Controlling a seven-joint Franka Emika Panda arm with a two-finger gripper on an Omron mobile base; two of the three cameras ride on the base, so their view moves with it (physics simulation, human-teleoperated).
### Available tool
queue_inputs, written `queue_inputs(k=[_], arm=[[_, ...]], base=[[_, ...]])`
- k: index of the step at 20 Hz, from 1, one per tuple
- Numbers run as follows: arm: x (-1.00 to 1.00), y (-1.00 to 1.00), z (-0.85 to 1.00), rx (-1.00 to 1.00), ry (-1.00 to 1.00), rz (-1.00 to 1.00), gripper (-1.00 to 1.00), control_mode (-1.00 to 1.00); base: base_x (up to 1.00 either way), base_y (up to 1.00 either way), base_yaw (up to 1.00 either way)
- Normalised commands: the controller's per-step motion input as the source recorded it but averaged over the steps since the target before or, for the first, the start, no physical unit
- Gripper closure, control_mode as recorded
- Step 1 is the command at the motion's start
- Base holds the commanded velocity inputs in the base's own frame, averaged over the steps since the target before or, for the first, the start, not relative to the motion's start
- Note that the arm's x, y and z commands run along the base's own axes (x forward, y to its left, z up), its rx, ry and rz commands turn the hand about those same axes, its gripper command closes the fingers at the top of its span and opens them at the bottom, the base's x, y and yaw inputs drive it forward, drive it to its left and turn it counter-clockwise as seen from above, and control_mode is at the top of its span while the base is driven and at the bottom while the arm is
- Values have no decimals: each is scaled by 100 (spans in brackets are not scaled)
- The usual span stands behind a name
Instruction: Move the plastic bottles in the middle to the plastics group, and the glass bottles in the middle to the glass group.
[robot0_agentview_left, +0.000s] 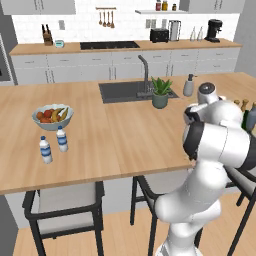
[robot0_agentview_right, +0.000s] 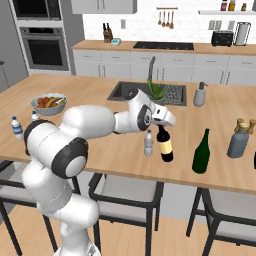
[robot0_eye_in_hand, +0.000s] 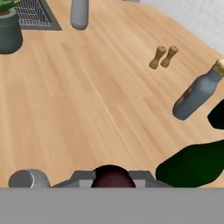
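We see the gripper (robot0_agentview_right: 161, 125) clamped on the neck of the near-black wine bottle with a tan label (robot0_agentview_right: 165, 145), which hangs upright with its base apparently just clear of the island counter (robot0_agentview_right: 100, 145), near the front edge. In our judgement the chief risk lies in the carry toward the grey-blue bottle (robot0_agentview_right: 238, 141) at the right end of the counter: the dark green wine bottle (robot0_agentview_right: 202, 152) stands between the two, close to the front edge, and a low sideways sweep could knock it over or push it off. The small clear plastic bottle (robot0_agentview_right: 148, 143) stands just beside the held bottle on its left, so a swing of the heavy base could topple it as well. A grip on the narrow neck alone may also let the bottle slip or pendulum if the move is abrupt. The two brown shakers (robot0_eye_in_hand: 164, 56) near the grey-blue bottle narrow the place for setting down. The arm reaches forward from the base with its elbow bent low over the front edge, the forearm roughly level and the hand pointing down over the bottle's top. The two blue-labelled water bottles (robot0_agentview_left: 53, 144) stand close together at the left end, beside the fruit bowl (robot0_agentview_left: 52, 116); the plastic bottle has not yet been taken there.
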Motion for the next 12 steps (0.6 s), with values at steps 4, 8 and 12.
queue_inputs(k=[4, 8, 12], arm=[[27, -55, 1, 0, 0, 5, 100, -100], [29, -50, 0, 0, 0, 9, 100, -100], [39, -49, 0, 0, 3, 9, 100, -100]], base=[[0, 0, 0], [0, 0, 0], [0, 0, 0]])
